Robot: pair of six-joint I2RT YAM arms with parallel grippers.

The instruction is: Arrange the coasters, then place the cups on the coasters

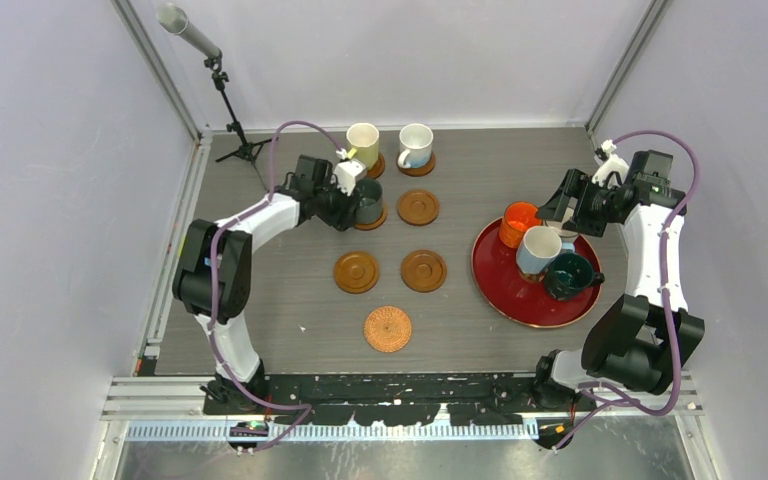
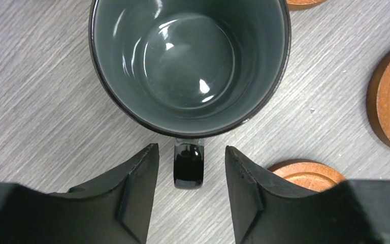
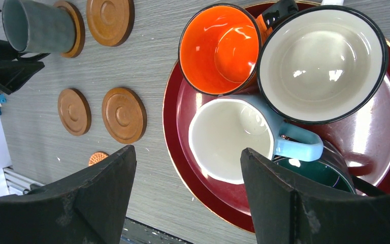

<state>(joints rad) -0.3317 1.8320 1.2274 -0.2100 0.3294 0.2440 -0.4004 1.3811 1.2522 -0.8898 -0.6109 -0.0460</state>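
- While the left gripper point(image 2: 191, 150) hangs over the table point(image 2: 30, 101), its two fingers point(image 2: 132, 188) stand apart. The dark handle point(image 2: 188, 170) of the grey mug point(image 2: 188, 66) sits between them and touches neither.
- The grey mug is right in front of it, on a brown coaster point(image 3: 76, 28).
- The right gripper point(image 3: 188, 152) is wide apart and holds nothing.
- Just under it, on the red tray point(image 3: 180, 109), sit the blue-handled mug point(image 3: 228, 137), orange mug point(image 3: 218, 48), cream mug point(image 3: 320, 63) and green mug point(image 3: 310, 173).

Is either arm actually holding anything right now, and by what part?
Nothing is held. The left fingers flank the handle of the grey-teal mug, with gaps on both sides; the right fingers hang open above the red tray.
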